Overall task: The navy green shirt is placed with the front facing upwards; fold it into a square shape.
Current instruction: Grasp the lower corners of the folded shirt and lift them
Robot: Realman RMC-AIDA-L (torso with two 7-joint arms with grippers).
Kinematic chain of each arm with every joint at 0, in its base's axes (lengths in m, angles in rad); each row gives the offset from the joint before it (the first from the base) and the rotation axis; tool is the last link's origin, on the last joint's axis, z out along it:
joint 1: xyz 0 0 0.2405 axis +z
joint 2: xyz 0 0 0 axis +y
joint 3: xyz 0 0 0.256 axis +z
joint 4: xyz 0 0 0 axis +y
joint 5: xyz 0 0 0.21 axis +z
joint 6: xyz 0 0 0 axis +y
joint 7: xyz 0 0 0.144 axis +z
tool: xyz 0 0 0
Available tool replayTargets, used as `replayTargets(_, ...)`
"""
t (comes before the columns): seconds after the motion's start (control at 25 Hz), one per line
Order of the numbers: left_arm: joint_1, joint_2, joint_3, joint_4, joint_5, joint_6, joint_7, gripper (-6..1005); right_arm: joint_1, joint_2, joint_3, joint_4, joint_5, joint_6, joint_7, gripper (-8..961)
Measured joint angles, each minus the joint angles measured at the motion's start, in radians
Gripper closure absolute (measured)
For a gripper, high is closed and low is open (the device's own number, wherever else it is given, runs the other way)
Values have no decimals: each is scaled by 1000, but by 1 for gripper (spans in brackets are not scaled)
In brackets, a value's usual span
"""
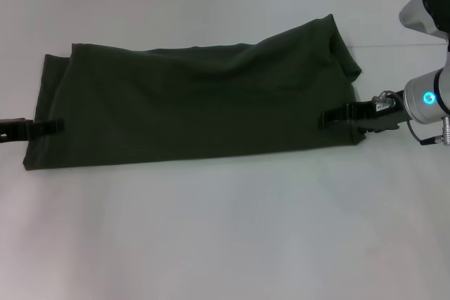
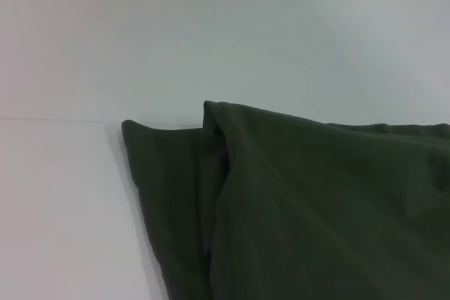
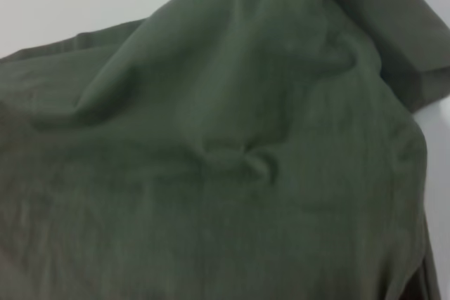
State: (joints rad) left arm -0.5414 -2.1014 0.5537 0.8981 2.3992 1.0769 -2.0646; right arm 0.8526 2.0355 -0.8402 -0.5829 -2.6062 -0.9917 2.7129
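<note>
Plain folded olive green shirt (image 1: 197, 103) shows no lettering.

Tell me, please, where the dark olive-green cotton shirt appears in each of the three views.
Head view: the dark olive-green cotton shirt lies as a long folded band across the middle of the white table, between the left gripper and the right gripper.
Left wrist view: its layered end fills the lower right.
Right wrist view: it fills nearly the whole picture.
Shared landmark: the white table.
</note>
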Motion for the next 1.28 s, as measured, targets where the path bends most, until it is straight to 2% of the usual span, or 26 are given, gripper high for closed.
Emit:
replayTargets(0.88, 2, 0, 0, 1, 0, 0, 0, 125, -13, -14, -27, 2, -23, 24, 6, 70)
replayTargets(1.28, 3, 0, 0, 1, 0, 3, 0, 125, -7, 1, -26, 2, -44, 43, 8, 71)
